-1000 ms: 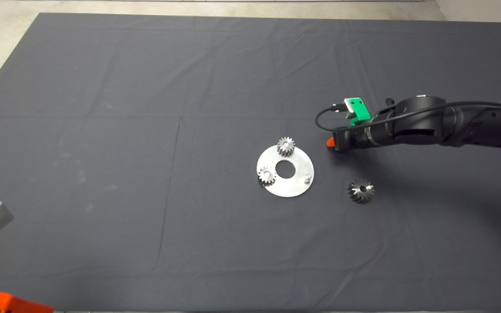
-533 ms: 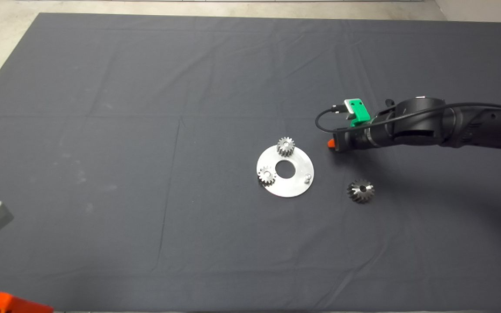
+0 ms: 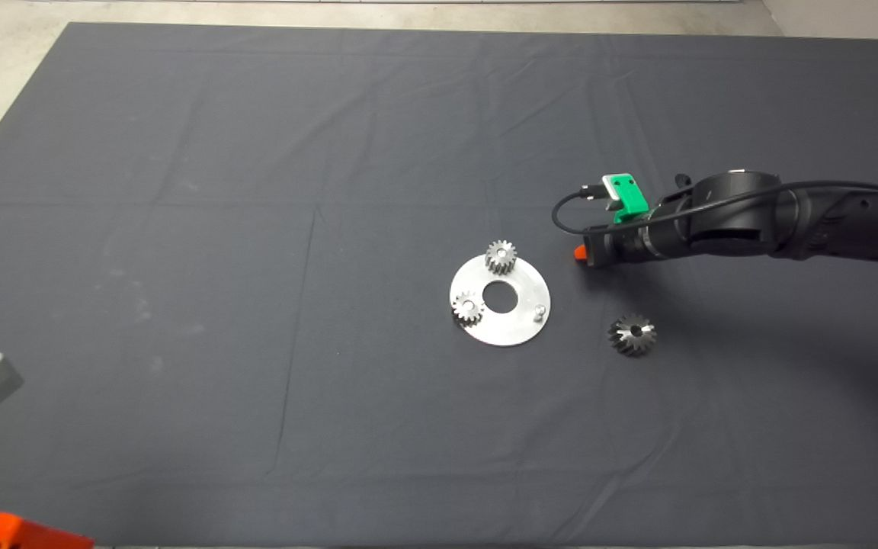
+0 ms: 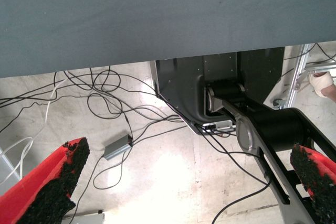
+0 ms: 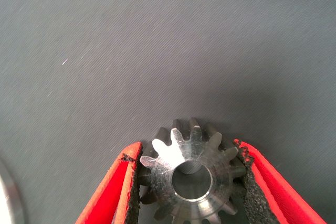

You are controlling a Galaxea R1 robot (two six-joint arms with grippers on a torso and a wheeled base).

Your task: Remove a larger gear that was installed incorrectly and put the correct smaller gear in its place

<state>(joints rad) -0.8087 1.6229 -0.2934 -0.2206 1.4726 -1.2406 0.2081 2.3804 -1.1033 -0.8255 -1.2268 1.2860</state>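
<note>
Four gears are counted: two pale gears [image 3: 500,256] on one disc [image 3: 519,328], the larger gear [image 3: 632,335] on the mat, the smaller gear [image 5: 190,178] clamped in the right tool [image 5: 190,182]. The left tool [image 4: 184,182] is spread wide, parked. Nothing has shifted.

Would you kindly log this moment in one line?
right gripper shut on smaller gear | larger gear on mat | left gripper parked, open

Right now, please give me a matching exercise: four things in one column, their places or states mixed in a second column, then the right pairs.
Things:
1. larger gear
2. smaller gear
3. pin
4. left gripper

Places or states:
A. open, parked at the head view's lower left
B. standing bare on the plate
C. lying on the mat, beside the plate
D. held in the right gripper

Pairs: 1-C, 2-D, 3-B, 4-A
</note>
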